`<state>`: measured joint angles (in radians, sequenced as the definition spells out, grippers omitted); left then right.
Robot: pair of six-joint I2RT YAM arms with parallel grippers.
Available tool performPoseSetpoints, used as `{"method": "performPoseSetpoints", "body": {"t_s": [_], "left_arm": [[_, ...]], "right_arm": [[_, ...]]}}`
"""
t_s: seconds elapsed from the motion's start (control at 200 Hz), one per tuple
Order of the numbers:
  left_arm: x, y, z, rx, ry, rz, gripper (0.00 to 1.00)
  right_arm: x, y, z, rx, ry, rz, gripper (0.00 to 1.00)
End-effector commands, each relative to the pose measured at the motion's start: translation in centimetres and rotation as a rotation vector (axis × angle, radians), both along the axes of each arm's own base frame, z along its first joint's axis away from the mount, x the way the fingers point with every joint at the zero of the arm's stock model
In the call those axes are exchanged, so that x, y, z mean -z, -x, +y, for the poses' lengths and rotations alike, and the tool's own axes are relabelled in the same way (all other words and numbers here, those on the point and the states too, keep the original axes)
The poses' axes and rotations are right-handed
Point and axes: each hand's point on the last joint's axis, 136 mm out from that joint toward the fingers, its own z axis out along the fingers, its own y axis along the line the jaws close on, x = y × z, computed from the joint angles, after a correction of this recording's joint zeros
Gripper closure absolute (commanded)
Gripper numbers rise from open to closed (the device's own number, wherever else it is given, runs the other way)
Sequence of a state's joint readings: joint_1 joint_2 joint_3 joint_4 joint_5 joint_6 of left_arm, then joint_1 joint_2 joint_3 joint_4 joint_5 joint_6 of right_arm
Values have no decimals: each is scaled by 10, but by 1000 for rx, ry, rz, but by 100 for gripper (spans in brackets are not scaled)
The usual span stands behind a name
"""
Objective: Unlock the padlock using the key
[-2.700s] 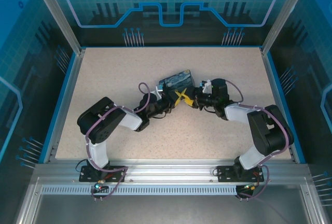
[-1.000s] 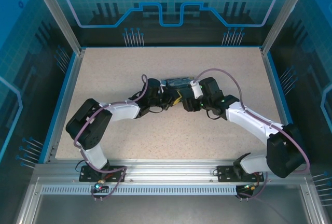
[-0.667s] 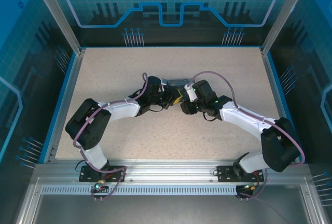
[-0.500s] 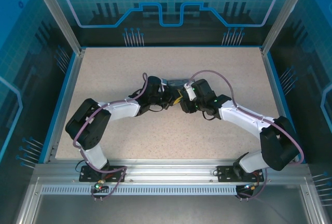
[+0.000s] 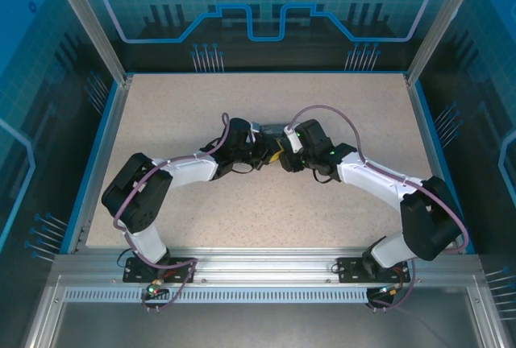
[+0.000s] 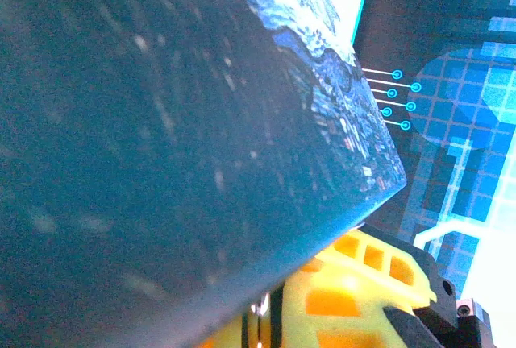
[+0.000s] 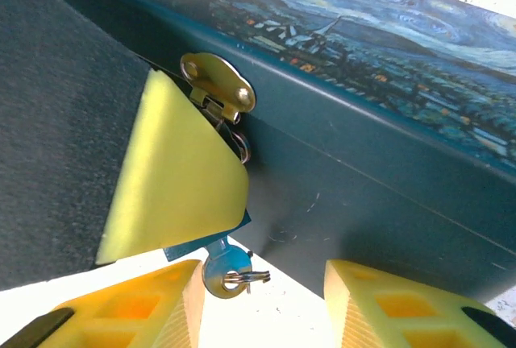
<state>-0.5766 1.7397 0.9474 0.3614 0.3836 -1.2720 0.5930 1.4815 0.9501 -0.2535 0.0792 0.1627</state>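
Observation:
A chunky block (image 7: 363, 147) printed with blue swirls, with dark teal sides, carries a brass hasp (image 7: 218, 82). Below the hasp a small blue corner of the padlock (image 7: 205, 242) peeks from under my left gripper's yellow finger (image 7: 173, 179), which lies flat against the block's side. The key (image 7: 226, 271) hangs from the padlock, showing its blue head and wire ring. My right gripper (image 7: 258, 308) is open, with the key head just inside its left fingertip. From above, the left gripper (image 5: 271, 153) and right gripper (image 5: 285, 159) meet at the block (image 5: 278, 129). The block's dark side (image 6: 161, 122) looms close in the left wrist view.
The speckled tabletop (image 5: 201, 211) is bounded by a raised blue rim (image 5: 103, 151) and aluminium posts (image 5: 85, 22). Both arms reach in to the table's middle, with their elbows spread out to either side.
The block, face-up 2.7 s ago, now stands edge-on. The left elbow has moved outward, and the right gripper has crept left toward the left gripper over the last second.

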Motion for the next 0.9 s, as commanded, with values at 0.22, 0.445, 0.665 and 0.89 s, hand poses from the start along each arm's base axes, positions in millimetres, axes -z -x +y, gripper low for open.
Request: {"method": "performPoseSetpoints", "body": {"t_s": [0.22,0.445,0.665,0.89], "left_arm": [[-35,-5,-5,38,48,-75,100],[-33,-3,-4,37,47,-71,100],[-31,-2,-4,38,45,-71,100],[-28,-2,-3,38,40,-68,100]], "right_arm": [[-1,-3,11,-27,16,-2,58],[-1,-6,14,-26,10,5,66],[-3,-2,19,-47,-15,27,81],[-8,6,30,-82,-117,99,90]]}}
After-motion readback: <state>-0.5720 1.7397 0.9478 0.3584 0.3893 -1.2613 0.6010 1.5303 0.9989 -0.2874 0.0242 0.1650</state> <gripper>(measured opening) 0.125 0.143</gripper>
